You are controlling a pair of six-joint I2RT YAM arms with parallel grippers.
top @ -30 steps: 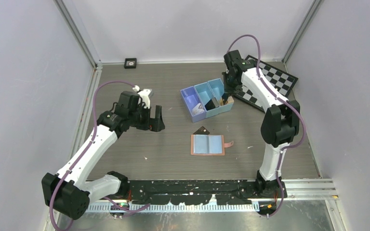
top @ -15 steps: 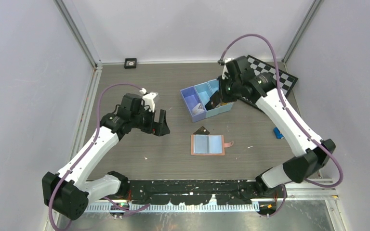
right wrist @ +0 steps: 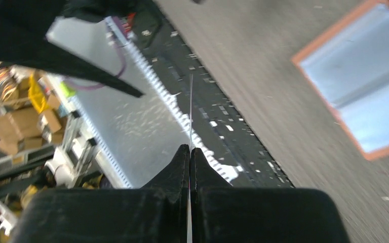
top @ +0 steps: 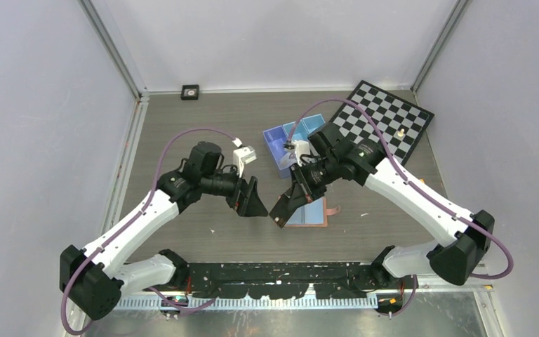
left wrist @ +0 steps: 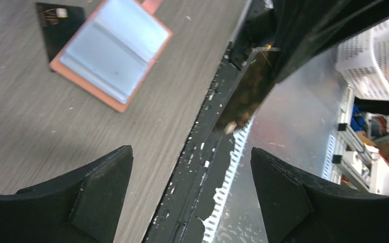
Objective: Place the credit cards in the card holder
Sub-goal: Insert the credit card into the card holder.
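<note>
The card holder [top: 314,213] lies open on the table, blue lining up, its left part hidden by my right arm. It also shows in the left wrist view [left wrist: 111,53] and the right wrist view [right wrist: 364,86]. My right gripper [top: 290,203] is shut on a black credit card [top: 278,216] and holds it in the air over the holder's near left corner. In the right wrist view the gripper [right wrist: 190,150] shows that card edge-on [right wrist: 190,109]. A second black card [left wrist: 55,25] lies by the holder's far corner. My left gripper [top: 251,203] is open and empty left of the holder; it also shows in the left wrist view [left wrist: 192,152].
A blue three-compartment bin [top: 278,146] stands behind the card holder, partly hidden by the right arm. A chessboard [top: 386,116] with a small piece lies at the back right. A small black object [top: 190,91] sits at the back wall. The table's near edge is a black rail [top: 288,270].
My right arm has swung from the blue bin forward and left, carrying a black card over the holder. My left arm has moved right, closer to the holder.
</note>
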